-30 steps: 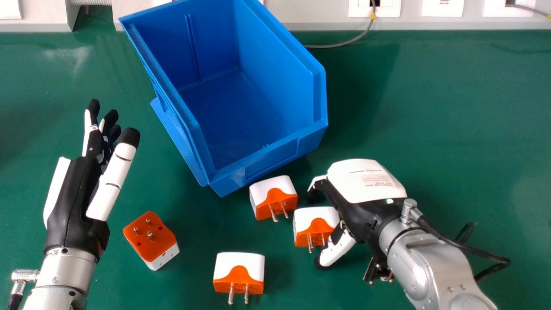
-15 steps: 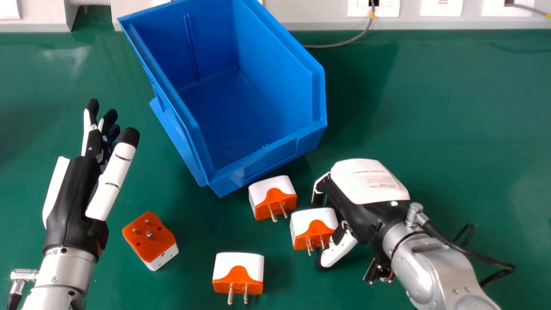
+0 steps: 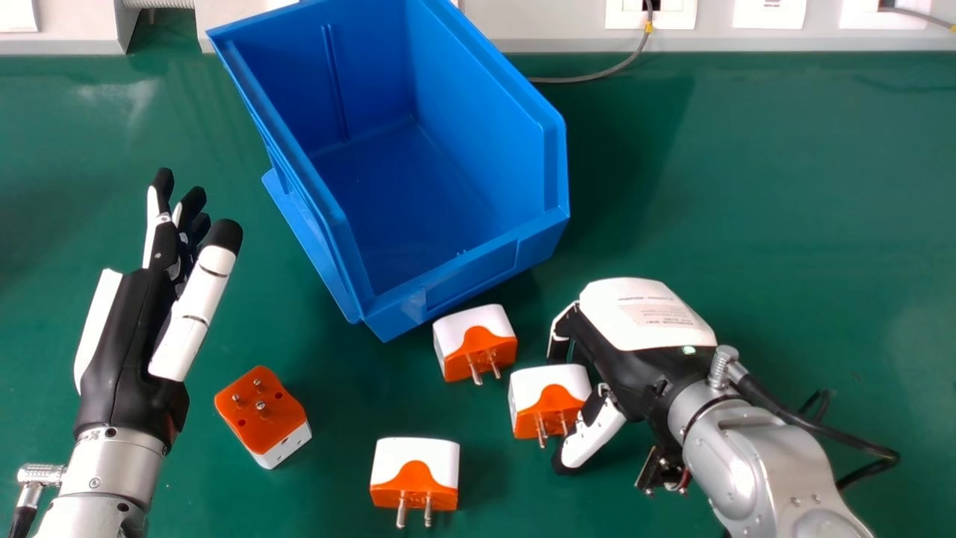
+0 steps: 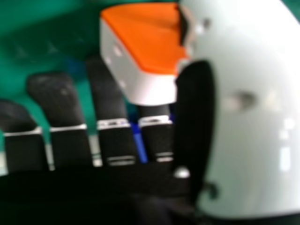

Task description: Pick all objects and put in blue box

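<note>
In the head view my right hand [image 3: 624, 359] is low over the mat, its fingers bent down behind a white-and-orange plug adapter [image 3: 549, 402] and its thumb at the pronged front. That adapter [image 4: 140, 51] lies between fingers and thumb of my right hand [image 4: 54, 145] in the right hand view; the farther fingertips are partly hidden by it. Three more adapters rest on the mat: one by the box front [image 3: 474, 340], one near the bottom [image 3: 414, 472], one tipped prongs-up at left [image 3: 261, 411]. My left hand [image 3: 131, 336] is open, left of the blue box [image 3: 470, 273].
The box stands at a slant on the green mat [image 3: 747, 187], its low front wall facing the adapters. Behind it, a grey cable [image 3: 597, 77] runs to a wall socket [image 3: 648, 13]. Bare mat stretches to the right of the box.
My right hand has shifted slightly right, and the adapter at it has slid a little toward the view's bottom. The left hand and the other adapters have kept still.
</note>
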Controlling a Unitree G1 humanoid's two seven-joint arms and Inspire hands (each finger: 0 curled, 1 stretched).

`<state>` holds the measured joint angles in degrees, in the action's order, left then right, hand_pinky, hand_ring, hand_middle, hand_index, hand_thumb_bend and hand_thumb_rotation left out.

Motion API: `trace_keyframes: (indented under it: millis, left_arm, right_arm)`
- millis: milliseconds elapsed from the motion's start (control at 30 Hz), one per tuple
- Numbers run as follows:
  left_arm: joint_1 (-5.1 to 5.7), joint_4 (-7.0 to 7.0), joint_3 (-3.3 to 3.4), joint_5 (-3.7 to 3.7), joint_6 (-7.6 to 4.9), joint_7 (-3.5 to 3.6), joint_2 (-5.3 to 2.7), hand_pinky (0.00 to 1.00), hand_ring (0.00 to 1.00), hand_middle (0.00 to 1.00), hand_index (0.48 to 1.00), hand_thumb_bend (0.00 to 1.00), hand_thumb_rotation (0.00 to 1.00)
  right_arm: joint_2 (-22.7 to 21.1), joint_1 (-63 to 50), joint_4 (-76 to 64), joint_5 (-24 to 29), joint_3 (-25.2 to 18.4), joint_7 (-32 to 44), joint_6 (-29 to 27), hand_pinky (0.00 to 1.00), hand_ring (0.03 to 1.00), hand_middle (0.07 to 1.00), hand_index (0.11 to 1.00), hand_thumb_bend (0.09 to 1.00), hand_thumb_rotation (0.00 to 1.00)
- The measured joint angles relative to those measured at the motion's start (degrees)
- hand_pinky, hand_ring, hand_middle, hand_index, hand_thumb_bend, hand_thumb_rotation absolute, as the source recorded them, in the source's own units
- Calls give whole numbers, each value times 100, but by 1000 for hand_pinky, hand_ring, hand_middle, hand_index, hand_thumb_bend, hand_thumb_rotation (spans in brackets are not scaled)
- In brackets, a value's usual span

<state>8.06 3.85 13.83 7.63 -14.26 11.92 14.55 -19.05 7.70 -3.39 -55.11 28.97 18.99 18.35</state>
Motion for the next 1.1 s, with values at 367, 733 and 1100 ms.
trace_keyframes:
  millis: [367, 733, 1100]
  left_arm:
    - [-24, -2, -4, -16, 10, -15, -2, 1000, 1000, 1000, 1000, 598, 824]
    - [-40, -3, -8, -31, 59, -75, -4, 1000, 1000, 1000, 1000, 589, 823]
    - [-70, 3, -50, -57, 103, -71, -4, 1000, 1000, 1000, 1000, 573, 834]
  right_arm:
    - [-228, -665, -1449, 165, -459, 345, 144, 49, 106, 192, 469, 491, 147]
    - [-476, -800, -2693, 475, -1150, 609, -170, 13, 69, 146, 469, 492, 145]
    - [191, 670, -1913, 718, -1111, 138, -537, 17, 72, 141, 469, 493, 143]
